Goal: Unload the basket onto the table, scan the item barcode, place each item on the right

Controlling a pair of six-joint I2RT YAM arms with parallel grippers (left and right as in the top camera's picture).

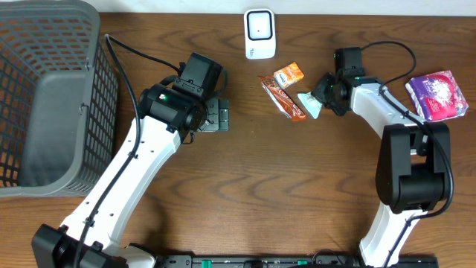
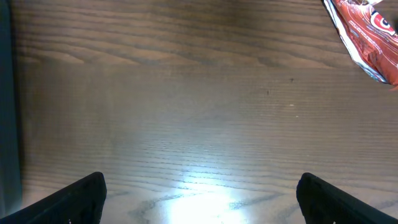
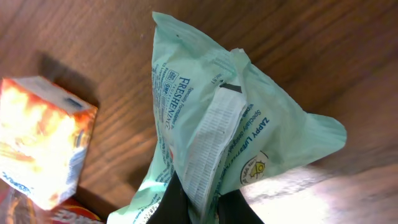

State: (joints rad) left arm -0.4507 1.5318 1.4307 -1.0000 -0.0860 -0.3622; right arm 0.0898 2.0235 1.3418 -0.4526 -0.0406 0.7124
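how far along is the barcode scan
Done: the right claw is shut on the green packet. In hand: the packet is beside the orange box, not yet at the scanner. Left: carry it there and show its barcode. The left claw is open, holding nothing.

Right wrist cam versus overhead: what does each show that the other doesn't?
Only the right wrist: the print and back seam on the green packet, and the right gripper shut on its lower edge. Only overhead: the white scanner, the grey basket, the purple packet and the left gripper. Both: the green packet, the orange box and the red wrapper.
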